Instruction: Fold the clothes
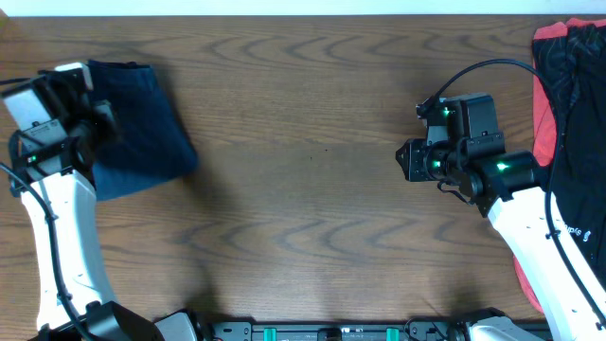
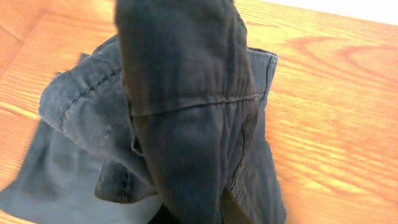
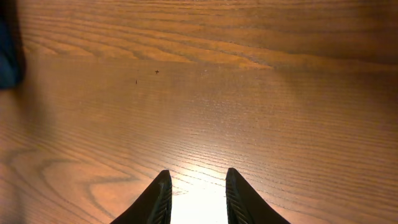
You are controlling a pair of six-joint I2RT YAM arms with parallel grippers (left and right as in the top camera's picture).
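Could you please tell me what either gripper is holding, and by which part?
The left gripper pinches a raised fold of the navy shorts near their left edge; the right gripper holds nothing.

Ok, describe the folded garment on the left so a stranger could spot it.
On the wooden table, look to the far left corner. There lies a folded bundle of navy shorts. It is plain dark blue, unlike the black and red garments heaped at the right edge.
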